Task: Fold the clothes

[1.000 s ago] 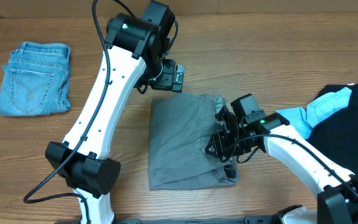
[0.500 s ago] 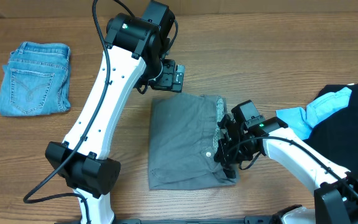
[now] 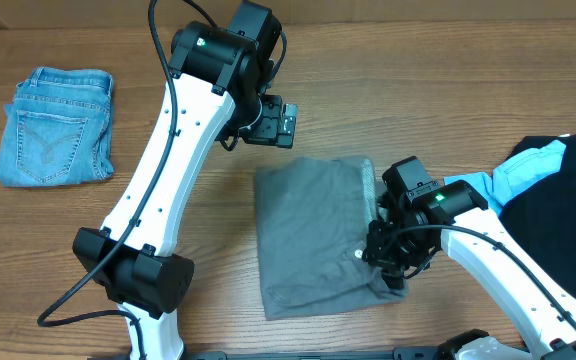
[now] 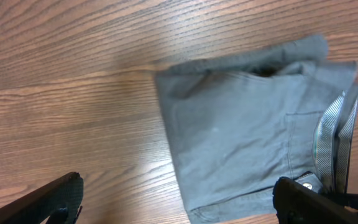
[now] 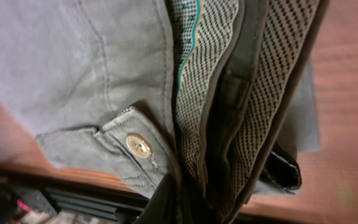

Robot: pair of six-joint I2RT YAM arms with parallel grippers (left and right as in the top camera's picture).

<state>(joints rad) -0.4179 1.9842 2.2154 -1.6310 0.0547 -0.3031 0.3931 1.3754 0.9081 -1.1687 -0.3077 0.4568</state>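
1. The right gripper is seen closed on the grey shorts. The waistband edge of the shorts is pinched between its fingers.
2. In the right wrist view, several layers of the waistband, with a pale checked lining, are gathered right at the fingers. A metal button is seen just beside them.
3. The rest of the shorts is spread flat on the wooden table and extends away from the right fingers, toward the side of the left arm.
4. The left gripper is held above the table with its fingers wide apart, and nothing is held between them.
5. In the left wrist view, the shorts are seen below and ahead of these open fingers and are not touched by them. In the overhead view, the far edge of the shorts is just beside this gripper.
6. A folded light-blue denim garment is laid well apart from the left fingers, far on their left side.
7. A black garment and a sky-blue garment are piled near the right fingers, on their right side, and are not touched by them.
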